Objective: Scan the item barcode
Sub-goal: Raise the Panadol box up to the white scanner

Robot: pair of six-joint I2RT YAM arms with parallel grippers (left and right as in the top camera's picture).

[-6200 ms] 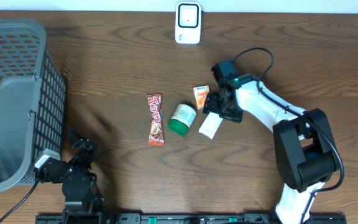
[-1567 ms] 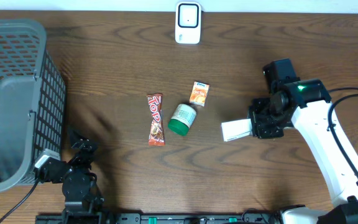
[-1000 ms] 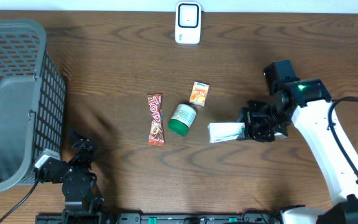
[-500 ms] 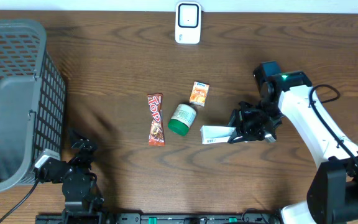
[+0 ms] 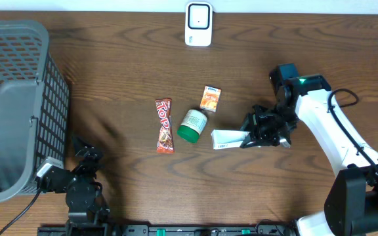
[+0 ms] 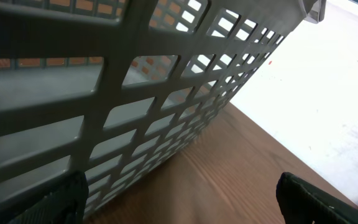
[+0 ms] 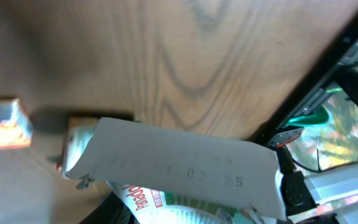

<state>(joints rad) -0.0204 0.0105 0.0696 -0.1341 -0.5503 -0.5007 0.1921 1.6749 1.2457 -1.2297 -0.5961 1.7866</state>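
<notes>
Nearest the base, the left gripper (image 5: 83, 152) is seen low beside the basket (image 5: 51, 92) – jaws spread wide, nothing held, presumably so the work area is left free for the other arm. Mid-table, the white packet (image 5: 227, 139) is pinched at its right end by the right gripper (image 5: 249, 136), jaws narrowed onto it, so most of the pack sticks out free to the left, apparently lifted off the table (image 5: 123, 65). It is held just right of the green-capped jar (image 5: 192, 125), w/ the chocolate bar (image 5: 164, 125) and small orange box (image 5: 211, 99) nearby. Printed digits are seen on the wrist-cam face; no barcode made out. Farthest off, the scanner (image 5: 198, 24) – well apart, so the pack is probably not yet presented.
</notes>
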